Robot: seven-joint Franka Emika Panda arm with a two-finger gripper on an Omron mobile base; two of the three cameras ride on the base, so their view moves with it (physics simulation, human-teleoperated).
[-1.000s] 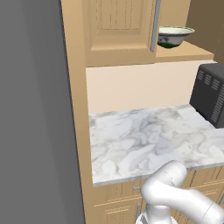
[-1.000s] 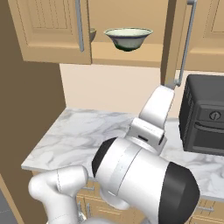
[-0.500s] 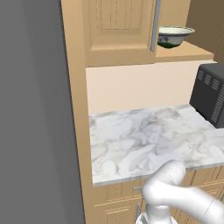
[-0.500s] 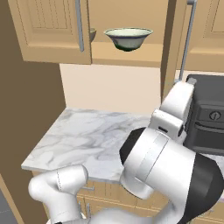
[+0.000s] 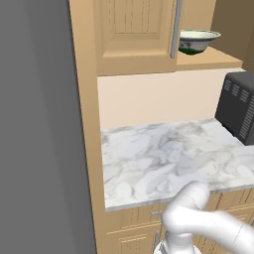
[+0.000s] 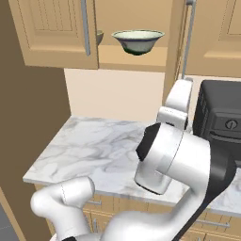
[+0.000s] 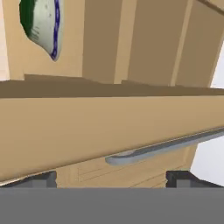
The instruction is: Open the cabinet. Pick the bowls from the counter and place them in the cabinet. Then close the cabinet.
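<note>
The gripper (image 7: 111,179), fingers spread wide and holding nothing, faces the open cabinet door's (image 7: 109,127) bar handle (image 7: 166,146), its long axis running nine-to-three just above the fingertips at twelve o'clock, with a bowl (image 7: 41,26) shelved at eleven.

Kitchen; marble counter (image 5: 163,158); wood wall cabinet (image 5: 134,34); black microwave (image 5: 240,111)

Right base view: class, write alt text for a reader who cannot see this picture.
A pale cream-white ceramic bowl sits inside the open light-wood wall cabinet, above a white marble counter with grey veining. The white robot arm fills the foreground, reaching up towards a long grey bar handle on the right-hand door, beside a black appliance.
</note>
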